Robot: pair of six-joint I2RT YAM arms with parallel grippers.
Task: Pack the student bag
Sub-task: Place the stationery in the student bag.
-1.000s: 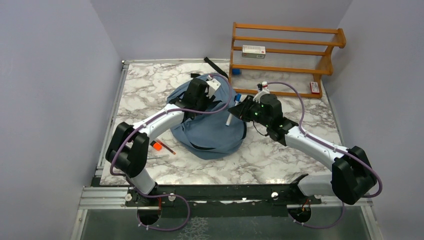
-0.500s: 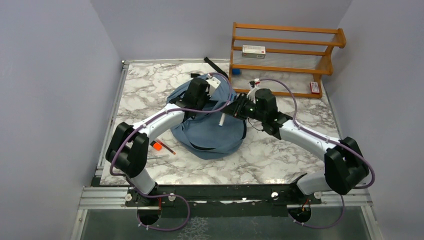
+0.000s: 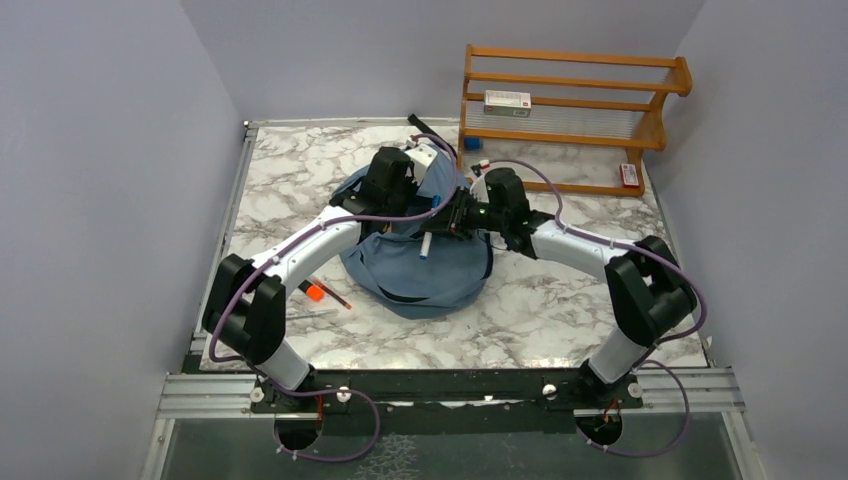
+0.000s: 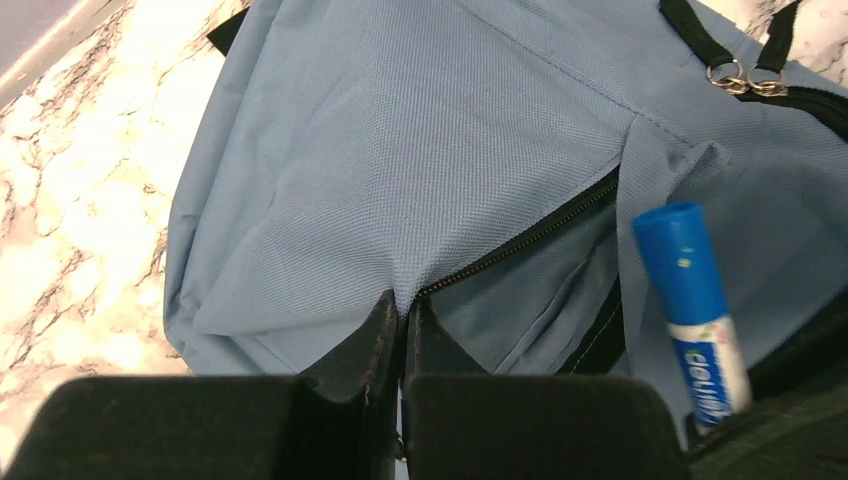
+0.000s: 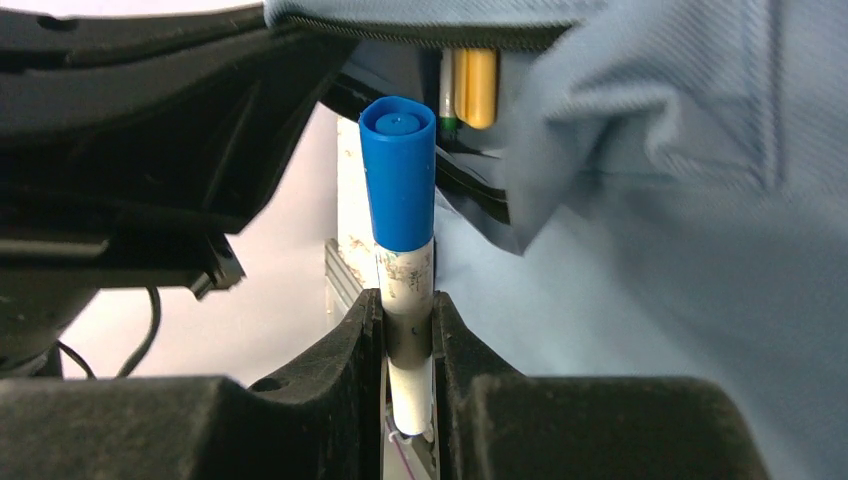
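Right hand (image 3: 440, 225) and marker (image 3: 424, 245) farther over student bag (image 3: 430, 278)

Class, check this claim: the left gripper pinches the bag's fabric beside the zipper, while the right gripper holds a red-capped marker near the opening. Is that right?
Not quite. The cap on the marker is blue, not red; the right wrist view shows it. The rest stands: the left gripper pinches the student bag beside its zipper, and the right gripper holds the marker.
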